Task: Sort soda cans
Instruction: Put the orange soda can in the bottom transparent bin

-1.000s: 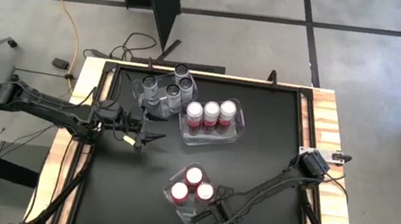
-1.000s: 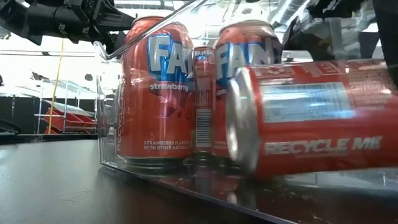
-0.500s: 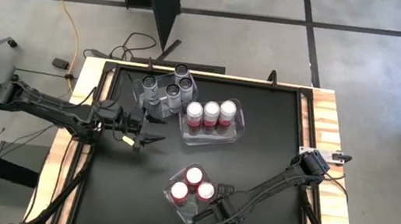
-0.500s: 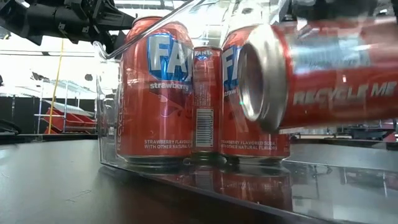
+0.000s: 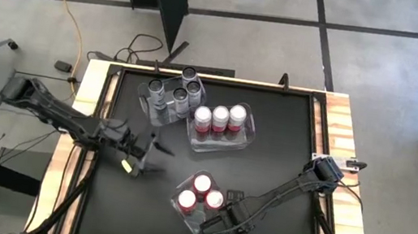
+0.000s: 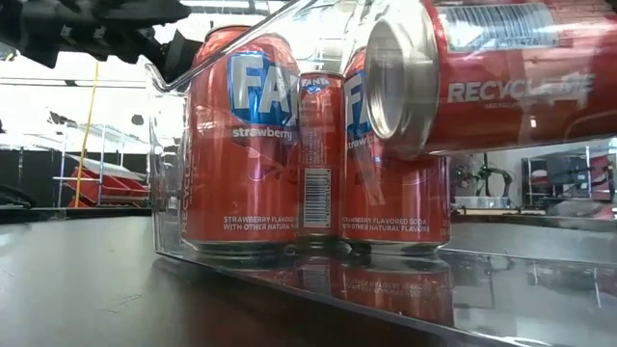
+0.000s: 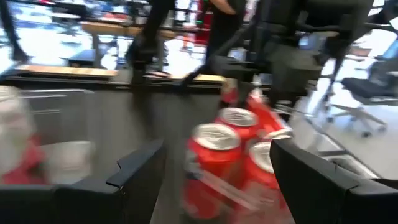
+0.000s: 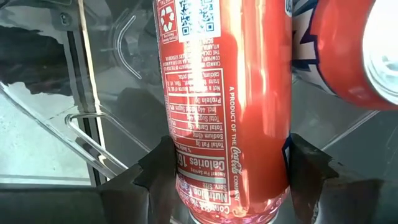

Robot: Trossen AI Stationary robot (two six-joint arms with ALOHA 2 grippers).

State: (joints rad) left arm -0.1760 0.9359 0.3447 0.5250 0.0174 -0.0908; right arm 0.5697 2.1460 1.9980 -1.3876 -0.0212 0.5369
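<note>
My right tool (image 8: 227, 177) clamps a red can (image 8: 224, 93) sideways, clear of the near bin (image 6: 169, 173), for tipping in; left tool (image 7: 214, 180) moves, fingers apart (mid-worktop).

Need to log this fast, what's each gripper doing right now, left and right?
Left gripper: open, holding nothing, above the table.
Right gripper: closed on a red soda can, lifted sideways by the near bin.

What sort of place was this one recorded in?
Most likely a robotics lab or workshop: a bare concrete floor with taped lines, a yellow cable trailing across it, and office chairs beyond the table.
</note>
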